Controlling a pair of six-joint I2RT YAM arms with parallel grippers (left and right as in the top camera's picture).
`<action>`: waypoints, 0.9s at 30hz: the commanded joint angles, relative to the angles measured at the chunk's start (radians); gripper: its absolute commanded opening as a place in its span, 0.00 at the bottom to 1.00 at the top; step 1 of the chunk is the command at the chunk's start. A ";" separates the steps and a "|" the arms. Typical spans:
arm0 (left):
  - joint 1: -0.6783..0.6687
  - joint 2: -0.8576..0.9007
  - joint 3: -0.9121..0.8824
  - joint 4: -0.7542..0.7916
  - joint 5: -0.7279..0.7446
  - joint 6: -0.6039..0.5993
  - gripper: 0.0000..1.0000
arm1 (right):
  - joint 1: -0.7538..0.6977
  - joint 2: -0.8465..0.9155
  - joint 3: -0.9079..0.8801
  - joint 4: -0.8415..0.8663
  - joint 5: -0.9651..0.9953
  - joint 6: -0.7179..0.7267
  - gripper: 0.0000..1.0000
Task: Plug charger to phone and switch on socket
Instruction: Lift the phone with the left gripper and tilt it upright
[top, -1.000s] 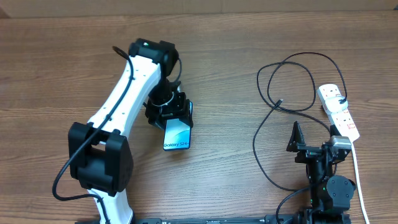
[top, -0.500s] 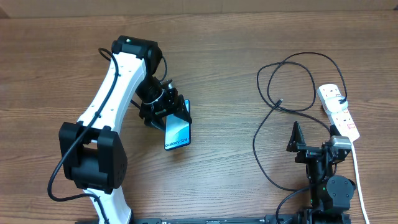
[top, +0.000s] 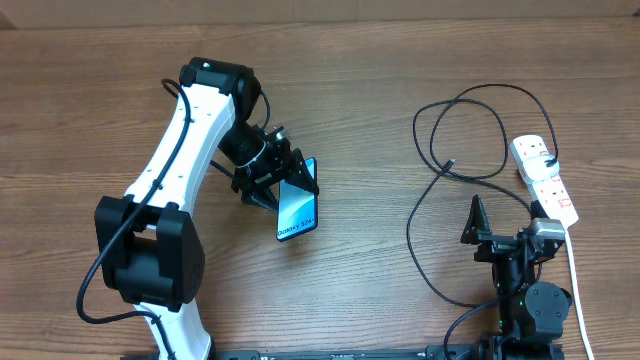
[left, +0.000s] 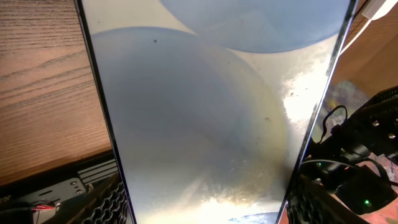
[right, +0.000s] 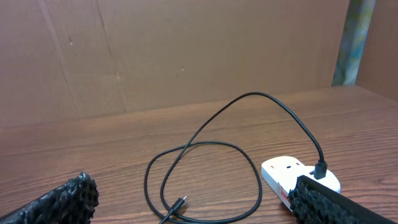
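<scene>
Moved: since half a second ago, the phone (top: 298, 200) has swung to the right and turned a little, carried by the left tool (top: 272, 175); my right side hasn't budged.
Left tool: clamped on the phone around its middle. In the left wrist view the screen (left: 211, 112) fills the gap between the pads.
Right tool: (top: 505, 228) spread wide and empty, parked near the socket (top: 545, 178).
Phone location: left of centre, tilted, and I judge it off the counter (top: 380, 300). The lettered end points away from the tool.
Charger: (top: 460, 100) lies in loose loops, one end already in the socket. The free plug (top: 450, 165) is on the counter, well apart from the phone.
Left arm pose: (top: 190, 150) reaches forward, elbow high, wrist bent and rolled toward the middle.
Risk, slip: I'm gripping smooth glass around the middle, so the phone may pivot or slide if I swing quickly.
Risk, cable: pulling the plug could tighten the loops and drag the socket.
Risk, port: I can't tell which edge holds it, so I could misalign the plug.
</scene>
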 joint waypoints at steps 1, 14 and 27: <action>0.005 0.005 0.029 -0.007 0.051 0.019 0.44 | 0.006 -0.006 -0.011 0.006 0.001 -0.002 1.00; 0.005 0.005 0.029 -0.007 0.047 0.027 0.44 | 0.006 -0.006 -0.011 0.006 0.002 -0.002 1.00; 0.005 0.005 0.029 0.024 -0.012 0.025 0.40 | 0.006 -0.006 -0.011 0.006 0.002 -0.002 1.00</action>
